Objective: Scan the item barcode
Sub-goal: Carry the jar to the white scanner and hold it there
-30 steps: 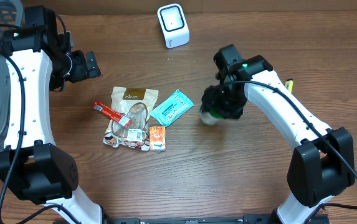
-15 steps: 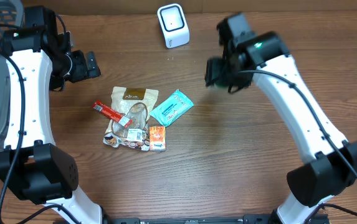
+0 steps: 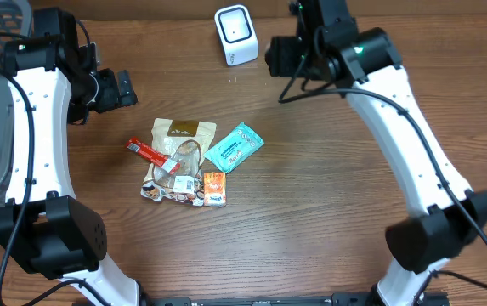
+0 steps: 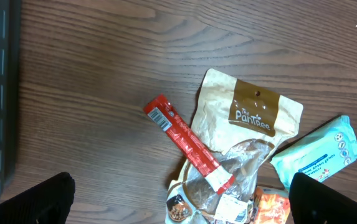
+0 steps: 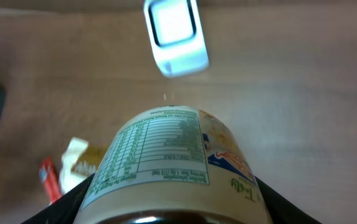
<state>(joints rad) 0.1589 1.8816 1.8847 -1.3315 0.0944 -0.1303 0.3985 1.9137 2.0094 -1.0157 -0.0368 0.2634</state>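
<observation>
Swinging up from the worktop (image 3: 311,212) beside the wipes pack (image 4: 318,152), the right arm has carried its jar (image 5: 172,155) toward the scanner (image 3: 236,34) since a second ago. The left pincer (image 3: 122,88) hangs wide apart and empty; below it lie a red stick (image 4: 187,146) and a tan pouch (image 4: 247,130). The right pincer (image 3: 284,58) is clamped around the jar, with the scanner just ahead of it, not touching. The jar looks rigid, round and smooth, so it may twist in the grip. Holding its base end leaves the label free. No barcode shows yet.
</observation>
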